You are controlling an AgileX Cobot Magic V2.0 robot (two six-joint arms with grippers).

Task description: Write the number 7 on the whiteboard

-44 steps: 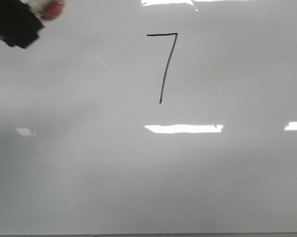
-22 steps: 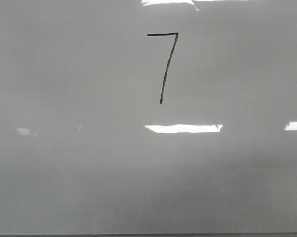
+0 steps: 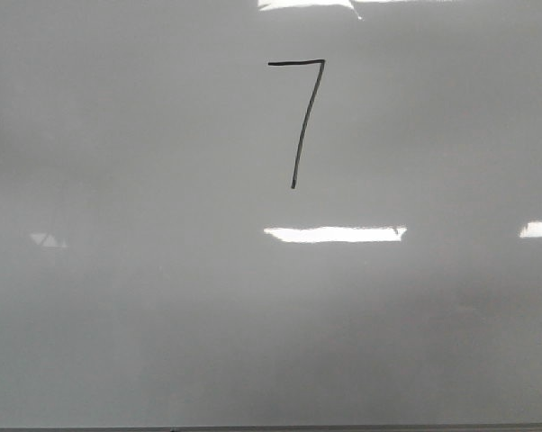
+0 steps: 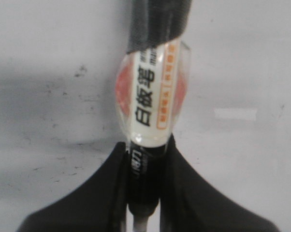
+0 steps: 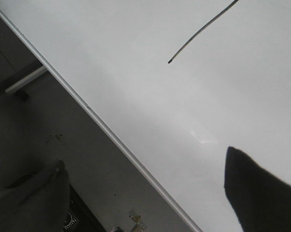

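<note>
Number 7 [image 3: 300, 121] sits complete on the upper-middle whiteboard [image 3: 163, 315]. Left hand [image 4: 146, 193] pinches marker [image 4: 150, 104] low on its barrel: light, rigid, slick plastic, probably twists if held loosely. Right hand [image 5: 150, 193] spread, empty.

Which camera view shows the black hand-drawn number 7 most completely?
The front view: the whole black hand-drawn number 7 is visible on the glossy pale whiteboard. The right wrist view shows only the lower end of its downstroke; the left wrist view shows none.

Glossy pale whiteboard [image 3: 163, 315], thin black number 7 [image 3: 300, 121] in its upper middle.
</note>
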